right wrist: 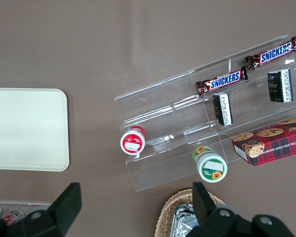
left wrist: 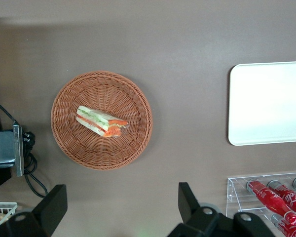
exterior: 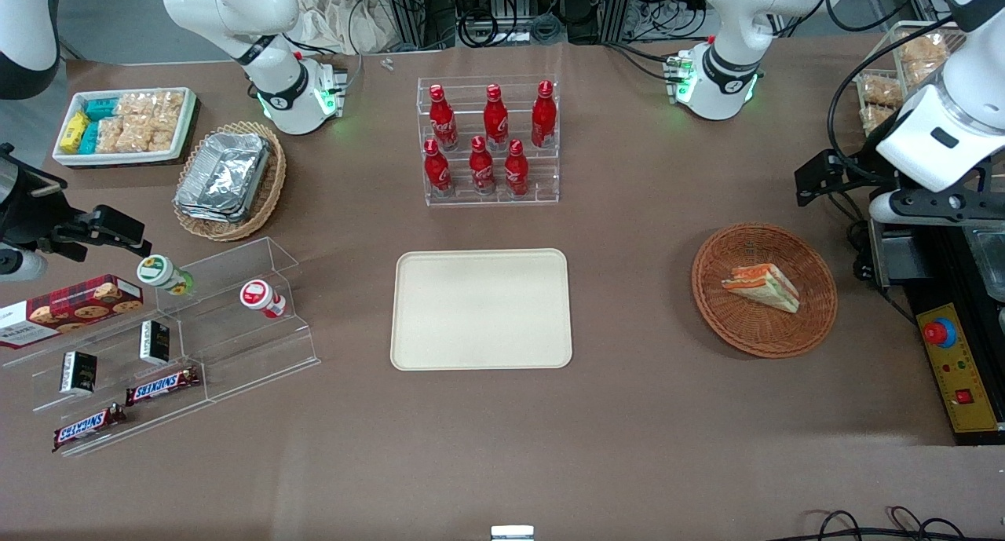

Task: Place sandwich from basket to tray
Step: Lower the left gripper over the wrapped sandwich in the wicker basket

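Wicker basket (left wrist: 101, 120) with sandwich (left wrist: 101, 121), open gripper (left wrist: 122, 207) above

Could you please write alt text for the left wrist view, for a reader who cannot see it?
A wrapped sandwich lies in a round reddish-brown wicker basket on a brown table, with the open gripper hovering above and apart from it. The cream tray sits bare off to one side, next to a clear rack of red bottles.

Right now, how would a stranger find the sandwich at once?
Find the round reddish-brown wicker basket toward the working arm's end of the table, beside the cream-beige tray. The open gripper hovers above. Alone inside lies the triangular white-bread sandwich, orange and green.
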